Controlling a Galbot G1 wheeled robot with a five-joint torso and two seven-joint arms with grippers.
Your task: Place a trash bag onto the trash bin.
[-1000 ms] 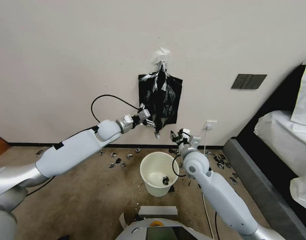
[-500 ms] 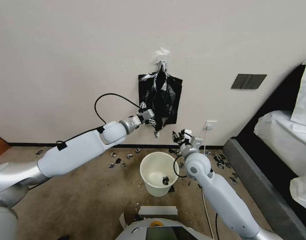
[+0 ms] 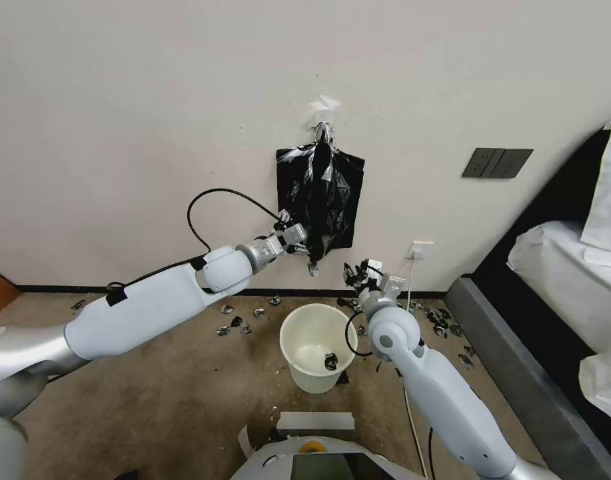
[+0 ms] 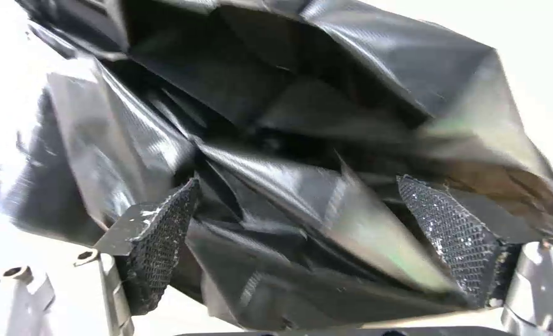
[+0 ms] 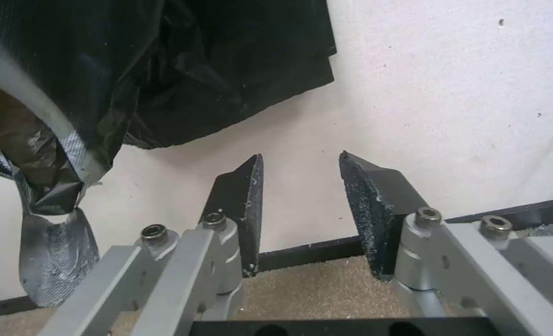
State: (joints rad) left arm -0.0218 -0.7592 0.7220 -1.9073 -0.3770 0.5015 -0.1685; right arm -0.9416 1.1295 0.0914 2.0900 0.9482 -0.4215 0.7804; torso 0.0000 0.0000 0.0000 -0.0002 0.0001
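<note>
Since a second ago, the left arm is reaching further toward the wall (image 3: 152, 100), bringing the left gripper (image 3: 304, 244) up against the lower part of the bag (image 3: 320, 193), which is hanging black and crumpled from a clip (image 3: 323, 132); the right gripper (image 3: 356, 274) is waiting a little lower, above the bin (image 3: 316, 347) on the carpet.

Risk, as I judge it: the film is thin and slippery, so the pads may be closing on a mere fold and slipping off — or pulling against the clip and tearing it.

From the head, the left jaws are sitting too close to the plastic to read. The left wrist view is showing them spread wide, black wrinkles bulging between both pads (image 4: 164, 242). The right wrist view is showing its jaws parted — holding nothing, the bag's tail dangling beside them.
</note>
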